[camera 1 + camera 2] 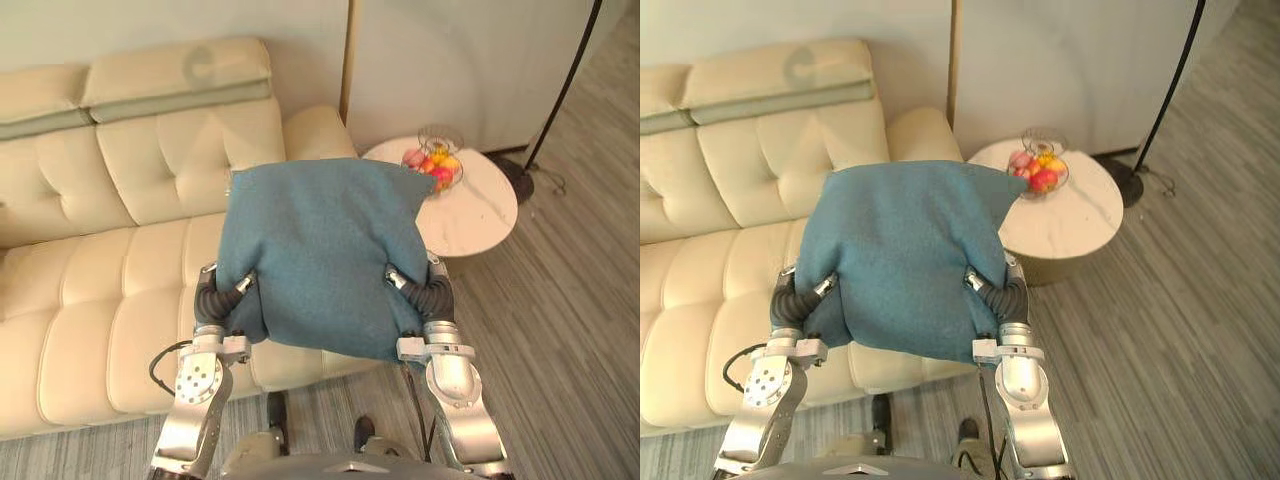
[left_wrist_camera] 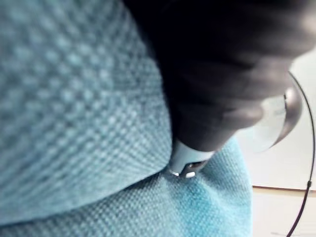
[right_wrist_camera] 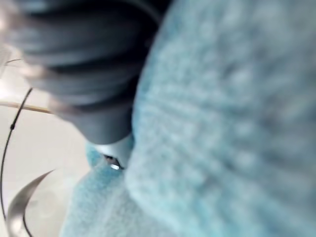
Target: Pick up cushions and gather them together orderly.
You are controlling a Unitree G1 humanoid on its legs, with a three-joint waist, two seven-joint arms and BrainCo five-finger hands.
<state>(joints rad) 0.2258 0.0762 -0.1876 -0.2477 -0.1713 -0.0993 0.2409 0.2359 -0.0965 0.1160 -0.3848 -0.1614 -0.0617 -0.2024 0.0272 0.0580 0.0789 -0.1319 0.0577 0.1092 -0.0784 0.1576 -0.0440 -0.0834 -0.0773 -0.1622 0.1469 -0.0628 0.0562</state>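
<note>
Cream tufted sofa (image 1: 120, 200), round marble side table (image 1: 482, 222) with fruit bowl (image 1: 437, 168), grey plank floor (image 1: 570, 310); teal cushion (image 1: 325, 250) pressed between left hand (image 1: 212, 295) and right hand (image 1: 432, 292), gripped by both.

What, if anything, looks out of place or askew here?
The teal cushion is off the cream sofa, gripped in the air between the left hand and right hand. The fruit bowl looks unspilled.
</note>
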